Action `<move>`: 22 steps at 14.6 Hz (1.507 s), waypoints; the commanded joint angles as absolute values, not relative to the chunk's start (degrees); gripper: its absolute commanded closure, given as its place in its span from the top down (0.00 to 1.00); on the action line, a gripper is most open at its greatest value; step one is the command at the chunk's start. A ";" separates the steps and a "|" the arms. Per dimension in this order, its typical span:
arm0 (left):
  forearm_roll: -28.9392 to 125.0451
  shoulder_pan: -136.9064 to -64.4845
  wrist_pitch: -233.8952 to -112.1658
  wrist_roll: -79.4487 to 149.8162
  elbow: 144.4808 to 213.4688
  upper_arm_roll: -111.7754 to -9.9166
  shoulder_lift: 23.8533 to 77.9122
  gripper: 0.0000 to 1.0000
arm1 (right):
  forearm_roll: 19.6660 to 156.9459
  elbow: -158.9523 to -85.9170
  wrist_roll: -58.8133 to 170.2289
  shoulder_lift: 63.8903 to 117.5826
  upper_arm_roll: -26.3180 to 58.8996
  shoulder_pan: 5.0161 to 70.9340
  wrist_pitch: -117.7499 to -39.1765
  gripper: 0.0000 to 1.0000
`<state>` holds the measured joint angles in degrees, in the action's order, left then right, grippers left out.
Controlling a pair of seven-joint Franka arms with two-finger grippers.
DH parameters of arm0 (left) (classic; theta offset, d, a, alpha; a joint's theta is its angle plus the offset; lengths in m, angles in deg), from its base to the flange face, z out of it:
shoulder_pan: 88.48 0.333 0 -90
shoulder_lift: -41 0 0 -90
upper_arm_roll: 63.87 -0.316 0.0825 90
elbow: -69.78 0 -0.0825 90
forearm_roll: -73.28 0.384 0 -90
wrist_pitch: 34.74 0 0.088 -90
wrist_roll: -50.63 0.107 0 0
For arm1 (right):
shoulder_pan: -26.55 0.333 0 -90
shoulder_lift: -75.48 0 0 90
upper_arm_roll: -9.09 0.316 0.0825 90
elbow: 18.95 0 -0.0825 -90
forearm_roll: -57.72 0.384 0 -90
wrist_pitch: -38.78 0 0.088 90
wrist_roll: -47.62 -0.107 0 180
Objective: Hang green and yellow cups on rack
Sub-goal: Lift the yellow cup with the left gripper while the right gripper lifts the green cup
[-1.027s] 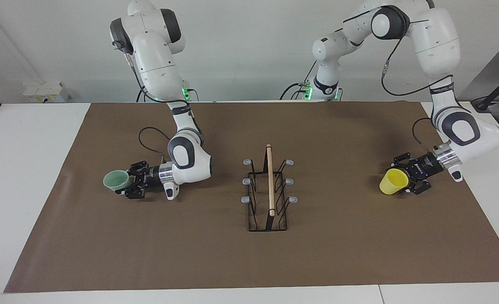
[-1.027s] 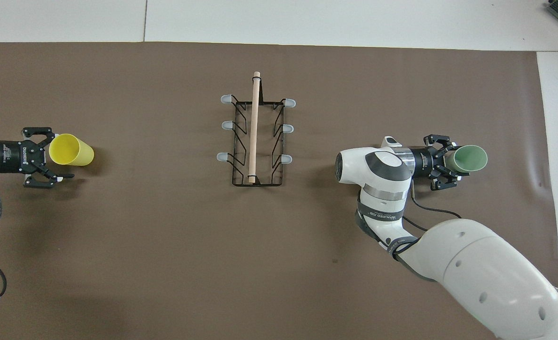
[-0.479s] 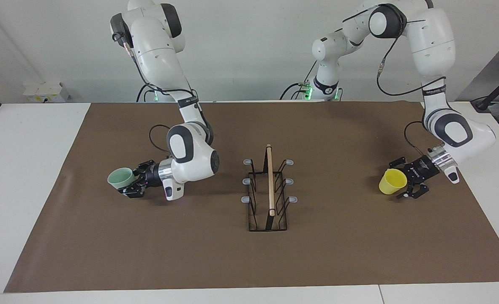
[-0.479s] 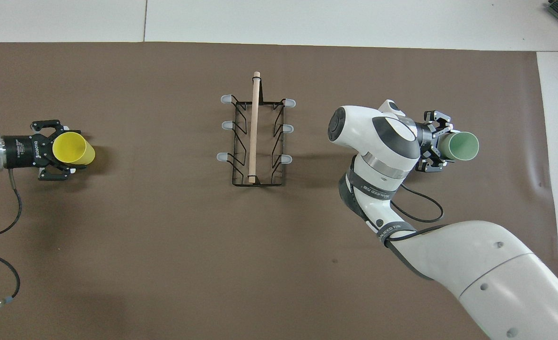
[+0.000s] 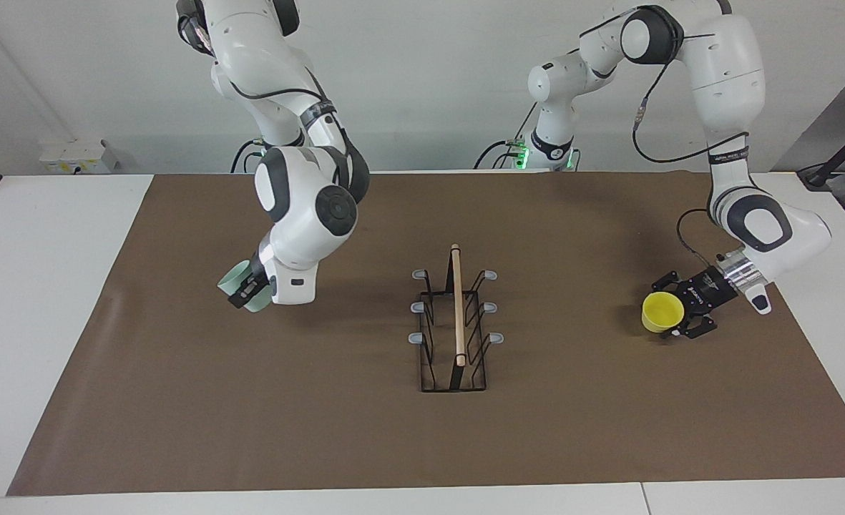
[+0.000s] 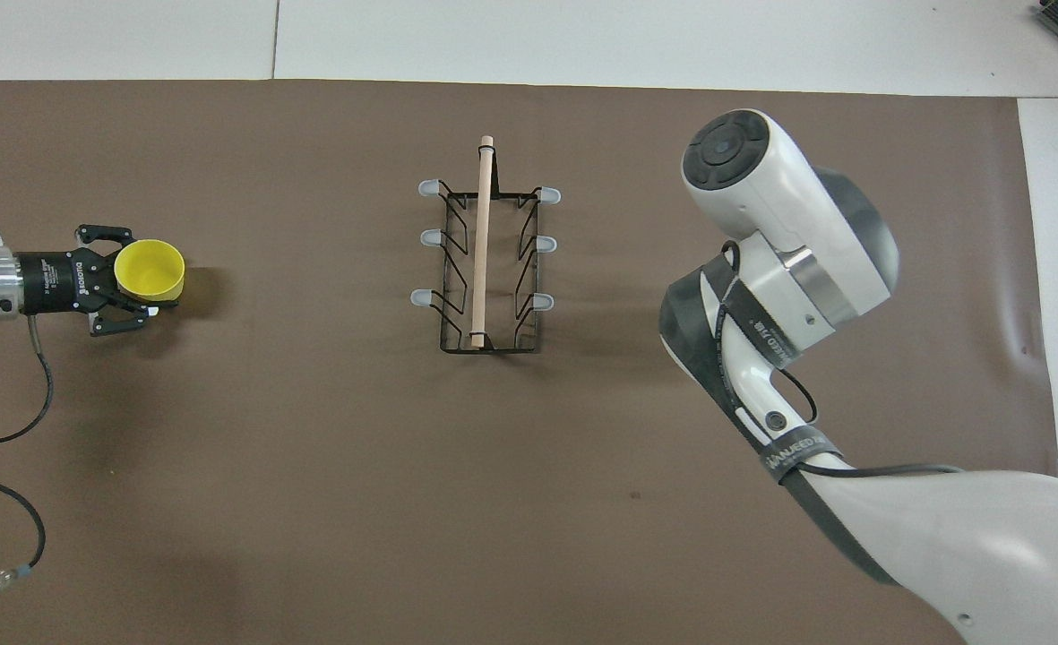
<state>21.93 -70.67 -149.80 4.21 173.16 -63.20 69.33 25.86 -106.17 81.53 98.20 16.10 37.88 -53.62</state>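
The black wire rack [image 5: 454, 336] with its wooden rod stands mid-mat, all its prongs bare; it also shows in the overhead view [image 6: 484, 269]. My right gripper [image 5: 245, 291] is shut on the mint green cup [image 5: 235, 280] and holds it tilted above the mat, toward the right arm's end from the rack. In the overhead view the right arm's wrist hides that cup. My left gripper [image 5: 680, 315] is closing on the yellow cup [image 5: 662, 312], low over the mat at the left arm's end, with its mouth turned upward [image 6: 149, 270]. The left gripper [image 6: 134, 278] also shows there.
A brown mat [image 5: 422, 443] covers most of the white table. The right arm's elbow and wrist [image 6: 788, 242] hang high over the mat beside the rack. A black cable [image 6: 9, 421] trails from the left arm.
The right arm has risen and turned its wrist, carrying the green cup up and closer to the rack. The left gripper has tipped the yellow cup a little.
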 commanded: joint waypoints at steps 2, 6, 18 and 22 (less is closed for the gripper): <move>20.45 -73.54 -151.98 4.75 174.90 -64.14 66.66 0.00 | 36.76 -106.75 80.85 94.30 16.74 35.08 -59.73 0.00; 21.07 -75.47 -152.07 1.25 174.54 -64.31 62.02 0.00 | 49.85 -107.63 80.84 91.75 16.74 33.76 -66.06 0.00; 47.13 -87.84 -150.58 -10.18 173.84 -64.05 47.16 0.00 | 101.07 -131.78 96.54 77.25 16.74 34.27 -101.01 0.00; 59.53 -96.72 -151.36 -15.19 173.84 -63.96 45.66 0.00 | 128.65 -137.94 114.98 74.26 16.74 38.32 -109.74 0.00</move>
